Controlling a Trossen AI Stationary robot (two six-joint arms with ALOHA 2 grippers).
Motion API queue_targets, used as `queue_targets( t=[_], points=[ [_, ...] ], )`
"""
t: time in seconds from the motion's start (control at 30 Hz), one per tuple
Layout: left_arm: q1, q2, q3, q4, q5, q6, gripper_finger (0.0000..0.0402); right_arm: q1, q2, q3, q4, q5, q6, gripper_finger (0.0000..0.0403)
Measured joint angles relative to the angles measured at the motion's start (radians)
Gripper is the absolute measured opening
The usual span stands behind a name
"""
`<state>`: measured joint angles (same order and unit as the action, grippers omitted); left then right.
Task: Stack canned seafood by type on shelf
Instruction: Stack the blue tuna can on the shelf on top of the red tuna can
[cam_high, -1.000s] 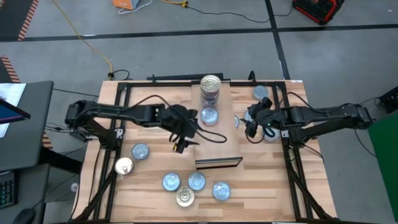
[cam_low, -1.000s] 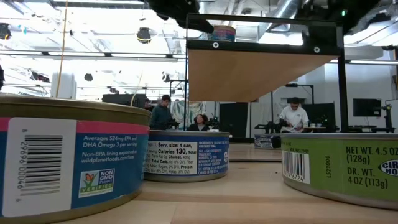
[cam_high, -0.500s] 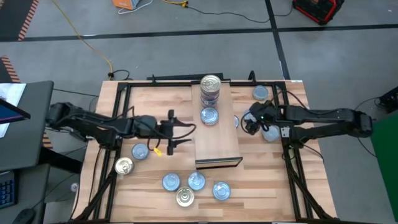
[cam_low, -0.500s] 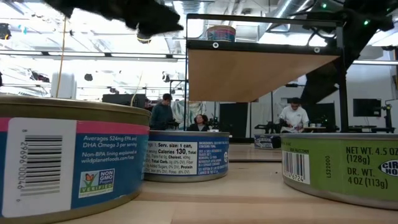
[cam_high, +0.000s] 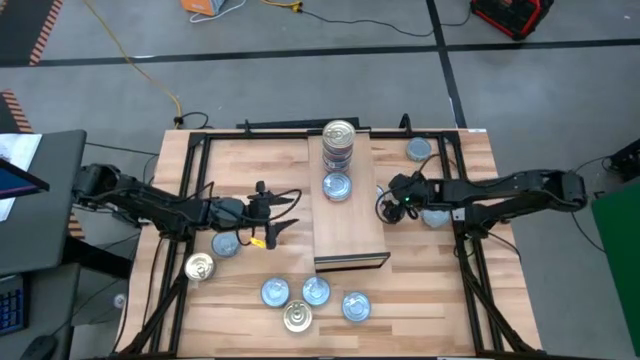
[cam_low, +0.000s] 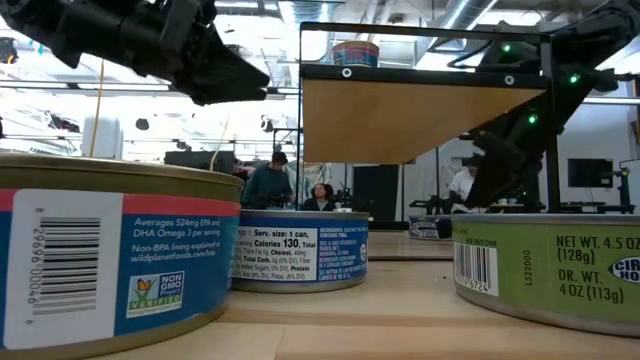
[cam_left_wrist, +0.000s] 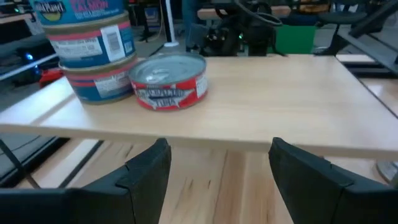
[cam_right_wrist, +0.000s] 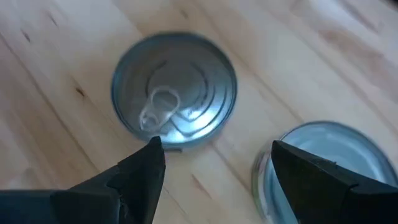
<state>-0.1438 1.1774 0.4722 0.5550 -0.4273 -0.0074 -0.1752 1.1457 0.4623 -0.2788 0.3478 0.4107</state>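
R gripper (cam_right_wrist: 211, 177), jaws wide and empty, hangs directly over a floor-level tin (cam_right_wrist: 175, 91) just R of the shelf (cam_high: 350, 235), nearer than L gripper (cam_left_wrist: 214, 177), also released, facing shelf's stack (cam_left_wrist: 87, 46) w/ nothing held.

Second tin (cam_right_wrist: 323, 165) cut off by right wrist frame edge; labels unreadable.

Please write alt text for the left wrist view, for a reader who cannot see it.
The open left gripper, holding nothing, faces the light-wood shelf. On the shelf stands a stack of tins, with a single red-labelled tin right beside it.
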Motion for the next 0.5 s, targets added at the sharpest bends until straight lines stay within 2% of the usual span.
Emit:
queue_targets(
  t=[0.13,0.5],
  points=[
    [-0.01,0.0,-0.013,-0.002,-0.005,0.0,0.0258,0.027,0.054,0.0,0.058,0.059,0.0,0.0317],
    [-0.011,0.0,-0.021,-0.006,-0.023,-0.007,0.0258,0.035,0.083,0.002,0.017,0.065,0.024,0.0317]
  ],
)
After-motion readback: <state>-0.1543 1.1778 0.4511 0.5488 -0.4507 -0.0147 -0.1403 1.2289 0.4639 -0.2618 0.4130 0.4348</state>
